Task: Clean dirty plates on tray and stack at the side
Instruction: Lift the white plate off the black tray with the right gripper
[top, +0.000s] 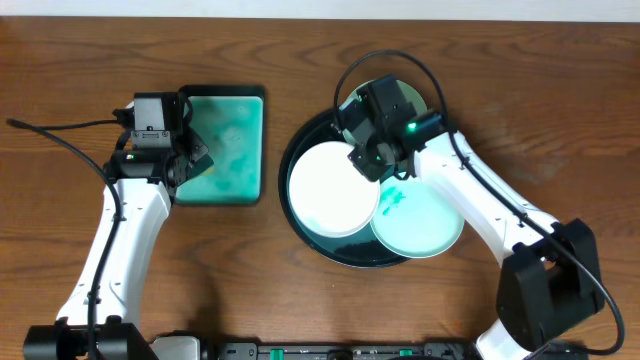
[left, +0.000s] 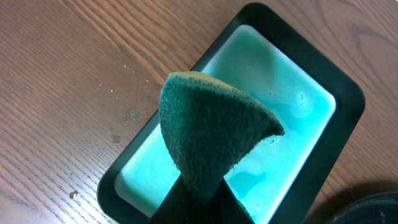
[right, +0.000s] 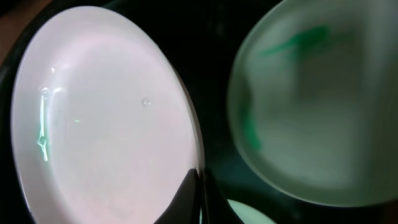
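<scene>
The round black tray (top: 290, 205) holds three plates. A white plate (top: 333, 188) lies tilted on its left side. A teal-tinted plate (top: 418, 222) with green smears lies at the lower right. A third plate (top: 403, 96) lies at the back, partly hidden by my right arm. My right gripper (top: 368, 160) is shut on the white plate's right rim, as the right wrist view (right: 200, 177) shows, with the white plate (right: 106, 118) to its left and the smeared plate (right: 323, 106) to its right. My left gripper (top: 190, 155) is shut on a dark green sponge (left: 211, 134).
A rectangular teal tray with a dark rim (top: 235, 165) lies left of the black tray, under the sponge; its wet teal floor shows in the left wrist view (left: 292, 93). Bare wooden table lies around both trays. A black cable runs across the table at the far left (top: 50, 130).
</scene>
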